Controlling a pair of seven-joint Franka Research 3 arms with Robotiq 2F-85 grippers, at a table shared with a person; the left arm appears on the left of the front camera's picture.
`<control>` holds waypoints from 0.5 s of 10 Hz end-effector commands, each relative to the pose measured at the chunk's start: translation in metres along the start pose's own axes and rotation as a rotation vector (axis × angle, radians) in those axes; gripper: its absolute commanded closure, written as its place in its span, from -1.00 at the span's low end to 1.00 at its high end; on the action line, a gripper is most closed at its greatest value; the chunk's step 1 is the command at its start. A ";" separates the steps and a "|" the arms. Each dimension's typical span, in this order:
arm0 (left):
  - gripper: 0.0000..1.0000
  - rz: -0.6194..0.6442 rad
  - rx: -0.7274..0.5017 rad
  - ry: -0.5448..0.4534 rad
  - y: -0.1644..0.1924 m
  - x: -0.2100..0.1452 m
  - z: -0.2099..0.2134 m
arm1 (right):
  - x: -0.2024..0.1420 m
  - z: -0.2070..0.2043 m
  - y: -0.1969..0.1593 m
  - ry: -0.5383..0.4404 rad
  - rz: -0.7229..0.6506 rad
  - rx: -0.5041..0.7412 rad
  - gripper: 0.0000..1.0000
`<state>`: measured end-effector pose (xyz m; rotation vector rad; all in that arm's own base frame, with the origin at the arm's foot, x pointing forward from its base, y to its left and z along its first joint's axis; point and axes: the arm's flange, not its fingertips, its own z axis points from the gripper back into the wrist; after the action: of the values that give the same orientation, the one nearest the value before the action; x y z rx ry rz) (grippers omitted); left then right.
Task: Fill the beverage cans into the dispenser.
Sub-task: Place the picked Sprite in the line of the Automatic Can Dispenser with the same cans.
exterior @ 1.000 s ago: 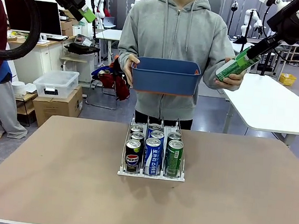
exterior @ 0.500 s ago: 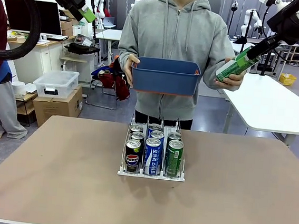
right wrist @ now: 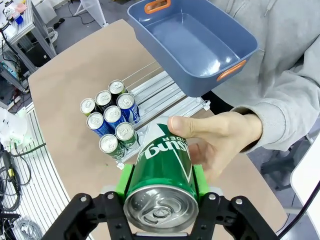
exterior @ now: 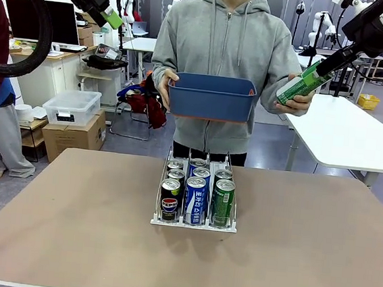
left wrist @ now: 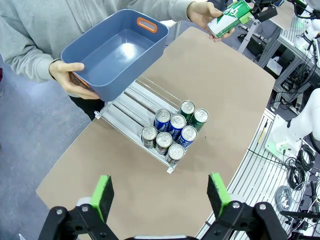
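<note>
Green can pinched high at the table's far right corner

The right gripper (right wrist: 161, 182) pinched a green can (exterior: 296, 87) that the person's hand (right wrist: 220, 137) also held, beside the blue bin (exterior: 213, 97). The left gripper (left wrist: 161, 192) hung spread wide above open tabletop (exterior: 68, 226). The rack (exterior: 194, 223) sat midway across the table, its back end at the far edge.

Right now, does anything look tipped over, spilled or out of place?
Nothing stands out. The slim aluminium cans stand upright in the white wire dispenser; the right gripper and the person's hand both hold a green can.
</note>
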<state>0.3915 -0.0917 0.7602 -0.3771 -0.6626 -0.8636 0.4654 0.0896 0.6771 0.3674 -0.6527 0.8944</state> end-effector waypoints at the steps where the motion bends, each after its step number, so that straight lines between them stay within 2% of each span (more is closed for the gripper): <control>1: -1.00 0.002 -0.002 0.000 0.001 -0.001 0.001 | 0.000 0.000 0.000 0.000 0.009 0.000 1.00; 5: -1.00 0.002 -0.002 0.000 0.001 -0.001 0.001 | 0.000 0.000 0.000 0.000 0.009 0.000 1.00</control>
<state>0.3915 -0.0917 0.7602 -0.3771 -0.6625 -0.8637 0.4658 0.0900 0.6764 0.3676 -0.6511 0.8948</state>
